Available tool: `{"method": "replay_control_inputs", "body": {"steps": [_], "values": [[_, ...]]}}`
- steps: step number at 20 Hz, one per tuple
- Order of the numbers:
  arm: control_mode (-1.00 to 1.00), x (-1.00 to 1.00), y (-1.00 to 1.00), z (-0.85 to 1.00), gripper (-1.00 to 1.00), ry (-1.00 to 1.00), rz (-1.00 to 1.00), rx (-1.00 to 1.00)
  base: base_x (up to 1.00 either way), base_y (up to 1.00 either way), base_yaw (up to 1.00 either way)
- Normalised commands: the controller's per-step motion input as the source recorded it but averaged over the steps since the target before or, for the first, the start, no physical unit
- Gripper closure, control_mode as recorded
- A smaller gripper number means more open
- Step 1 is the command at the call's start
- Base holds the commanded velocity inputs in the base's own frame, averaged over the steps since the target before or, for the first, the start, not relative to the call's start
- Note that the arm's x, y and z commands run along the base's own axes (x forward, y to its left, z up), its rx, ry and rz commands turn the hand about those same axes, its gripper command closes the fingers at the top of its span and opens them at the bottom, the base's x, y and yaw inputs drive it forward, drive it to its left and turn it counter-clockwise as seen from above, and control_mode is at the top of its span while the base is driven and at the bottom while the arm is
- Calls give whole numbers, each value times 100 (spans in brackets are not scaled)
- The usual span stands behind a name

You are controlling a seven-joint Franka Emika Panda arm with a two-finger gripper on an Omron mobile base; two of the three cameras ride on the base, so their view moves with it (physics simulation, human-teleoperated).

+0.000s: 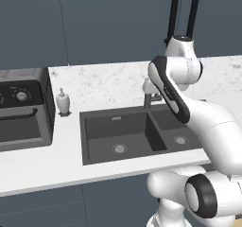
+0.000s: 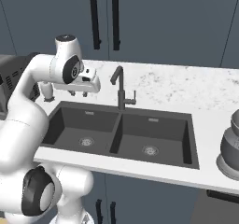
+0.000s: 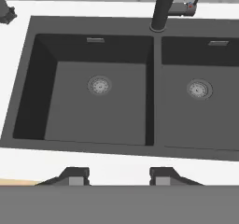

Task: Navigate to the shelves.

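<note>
Gripper [image 3: 119, 175] fingers are standing apart and empty, hanging above the dark double sink [image 3: 32, 78], beside the faucet [image 2: 120, 85]. Left base view is showing a soap dispenser [image 1: 62, 101] and a toaster oven [image 1: 23, 110]; right base view, a grey appliance [image 2: 230, 148]. I cannot tell where the shelves are.

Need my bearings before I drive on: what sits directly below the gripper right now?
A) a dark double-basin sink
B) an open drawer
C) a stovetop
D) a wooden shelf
A: the hand view looks down past the open gripper into the dark double-basin sink, with its faucet behind the divider.
</note>
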Motion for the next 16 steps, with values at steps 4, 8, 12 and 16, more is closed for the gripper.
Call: {"method": "replay_control_inputs", "body": {"steps": [4,8,12,16], "values": [[-100,-41,0,0,-100,-12,0,0,0,0,0],[-100,-68,0,0,-100,-20,0,0,0,0,0],[-100,-62,0,0,-100,-16,0,-6,0,0,0],[-100,-54,0,1,-100,-2,-2,-3,0,0,0]]}}
